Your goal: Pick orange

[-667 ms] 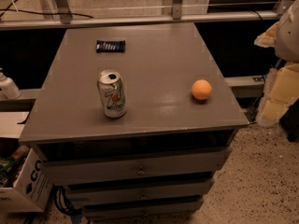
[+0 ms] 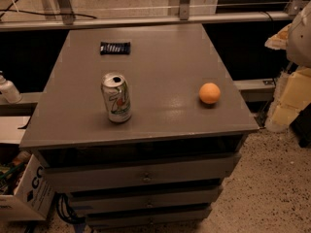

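The orange [image 2: 209, 93] is small and round and sits on the right part of the grey cabinet top [image 2: 160, 57], near its right edge. A white-green soda can [image 2: 116, 97] stands upright to its left, well apart from it. My arm and gripper [image 2: 290, 95] show as pale cream shapes at the right edge of the camera view, beyond the cabinet's right side and to the right of the orange. The gripper touches nothing on the cabinet.
A dark flat packet [image 2: 115, 48] lies at the back left of the top. Drawers [image 2: 146, 176] run down the cabinet front. A cardboard box [image 2: 22, 191] stands on the floor at lower left, a white bottle [image 2: 7, 89] at far left. A metal frame [image 2: 146, 19] runs behind.
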{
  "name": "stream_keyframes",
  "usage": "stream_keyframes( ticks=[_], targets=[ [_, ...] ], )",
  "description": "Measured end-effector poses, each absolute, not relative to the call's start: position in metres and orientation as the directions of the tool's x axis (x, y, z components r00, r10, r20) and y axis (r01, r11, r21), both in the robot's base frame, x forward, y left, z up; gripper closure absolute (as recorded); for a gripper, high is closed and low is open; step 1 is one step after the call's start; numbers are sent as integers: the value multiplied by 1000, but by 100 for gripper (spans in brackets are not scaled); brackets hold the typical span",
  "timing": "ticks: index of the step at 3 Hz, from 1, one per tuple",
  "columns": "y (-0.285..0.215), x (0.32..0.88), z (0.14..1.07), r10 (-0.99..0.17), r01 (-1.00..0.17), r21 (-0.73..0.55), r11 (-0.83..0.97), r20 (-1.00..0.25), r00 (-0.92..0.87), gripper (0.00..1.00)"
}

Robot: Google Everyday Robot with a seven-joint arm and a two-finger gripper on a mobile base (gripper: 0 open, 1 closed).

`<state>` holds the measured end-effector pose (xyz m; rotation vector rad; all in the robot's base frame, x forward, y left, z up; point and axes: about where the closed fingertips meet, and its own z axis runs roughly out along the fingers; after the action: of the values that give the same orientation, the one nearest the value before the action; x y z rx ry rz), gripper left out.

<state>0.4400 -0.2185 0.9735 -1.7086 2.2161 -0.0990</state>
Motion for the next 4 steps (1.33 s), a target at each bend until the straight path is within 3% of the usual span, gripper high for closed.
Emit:
stream_keyframes(
  ticks=[4],
  targets=[
    [-224, 530, 904, -845, -893, -283, 350, -507, -171, 0]
  ],
)
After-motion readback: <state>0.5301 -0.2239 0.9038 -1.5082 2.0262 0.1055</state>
